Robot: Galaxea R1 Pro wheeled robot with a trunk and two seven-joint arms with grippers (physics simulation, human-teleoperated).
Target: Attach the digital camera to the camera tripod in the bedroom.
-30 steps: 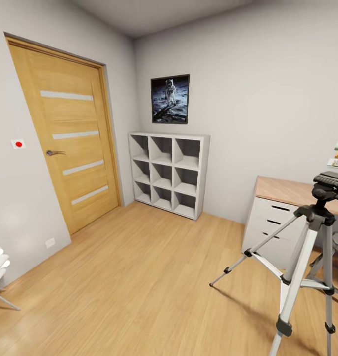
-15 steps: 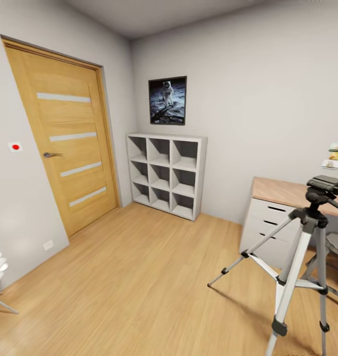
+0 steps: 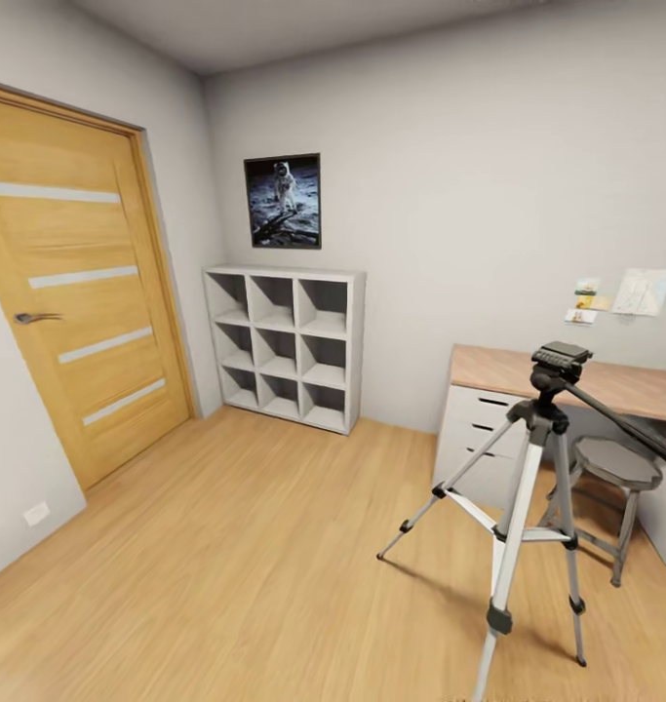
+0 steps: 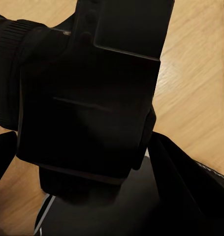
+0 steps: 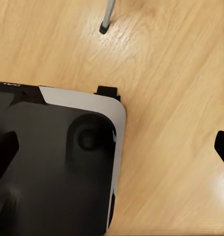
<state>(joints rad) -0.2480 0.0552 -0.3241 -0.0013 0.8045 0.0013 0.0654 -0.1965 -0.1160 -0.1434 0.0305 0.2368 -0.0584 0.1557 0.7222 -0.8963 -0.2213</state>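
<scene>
One digital camera (image 4: 87, 98) clamped in left hand (image 4: 92, 196); right hand's state unclear; best approached squarely toward camera tripod (image 3: 537, 458) at one o'clock.

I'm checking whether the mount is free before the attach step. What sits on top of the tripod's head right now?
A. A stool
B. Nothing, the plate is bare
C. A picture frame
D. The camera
B: in the head view the tripod ends in a bare black head, and the left wrist view shows the camera close between the left gripper's fingers.
</scene>
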